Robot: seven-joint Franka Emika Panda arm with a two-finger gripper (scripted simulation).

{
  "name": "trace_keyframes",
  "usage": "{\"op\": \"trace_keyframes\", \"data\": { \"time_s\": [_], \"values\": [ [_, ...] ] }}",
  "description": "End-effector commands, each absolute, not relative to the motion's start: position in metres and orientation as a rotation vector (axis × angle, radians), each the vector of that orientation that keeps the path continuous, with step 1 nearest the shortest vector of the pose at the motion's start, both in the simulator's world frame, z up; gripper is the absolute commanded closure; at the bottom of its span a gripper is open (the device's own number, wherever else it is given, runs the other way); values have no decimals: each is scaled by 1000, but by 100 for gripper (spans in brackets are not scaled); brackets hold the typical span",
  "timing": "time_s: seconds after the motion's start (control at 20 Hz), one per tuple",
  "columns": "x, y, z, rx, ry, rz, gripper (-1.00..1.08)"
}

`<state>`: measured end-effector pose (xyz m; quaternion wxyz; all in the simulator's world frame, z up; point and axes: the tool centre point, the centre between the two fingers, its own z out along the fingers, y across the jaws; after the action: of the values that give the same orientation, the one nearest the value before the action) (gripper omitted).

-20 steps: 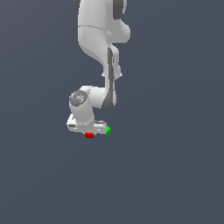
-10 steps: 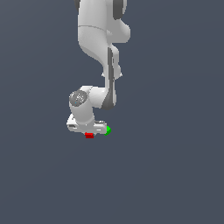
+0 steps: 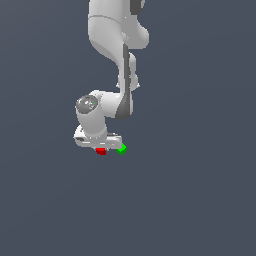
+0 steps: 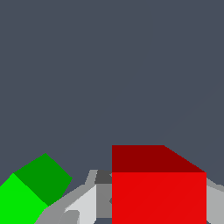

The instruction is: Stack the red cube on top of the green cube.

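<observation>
The red cube [image 3: 101, 151] is held off the dark grey floor in my white gripper [image 3: 100, 147]. In the wrist view the red cube [image 4: 158, 192] fills the space between my two fingers, and a grey finger [image 4: 83, 205] stands against each of its sides. The gripper is shut on it, a little above the floor. The green cube [image 3: 121, 148] lies just beside the red one, on the exterior view's right. It also shows in the wrist view [image 4: 33, 188], turned at an angle and apart from the red cube.
The white arm [image 3: 112, 55] rises above the gripper in the exterior view. The floor [image 3: 200, 200] is a plain dark grey surface with no other objects in sight.
</observation>
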<state>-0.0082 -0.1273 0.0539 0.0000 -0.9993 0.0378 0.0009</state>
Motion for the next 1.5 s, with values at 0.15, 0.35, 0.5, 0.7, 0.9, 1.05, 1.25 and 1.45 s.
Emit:
{"op": "trace_keyframes", "data": {
  "time_s": [0.15, 0.35, 0.5, 0.7, 0.9, 1.05, 1.25, 1.45],
  "values": [
    [-8, -127, 93, -3140, 119, 0, 108],
    [-8, -127, 111, -3139, 118, 0, 108],
    [-7, -127, 119, -3139, 118, 0, 108],
    [-7, -127, 118, -3140, 118, -2, 108],
    [-9, -118, 113, -3140, 118, -2, 108],
    [-13, -103, 104, -3140, 118, -2, 108],
    [-21, -74, 86, -3139, 117, -1, 108],
    [-26, -49, 71, -3139, 117, -1, 108]
  ]
}}
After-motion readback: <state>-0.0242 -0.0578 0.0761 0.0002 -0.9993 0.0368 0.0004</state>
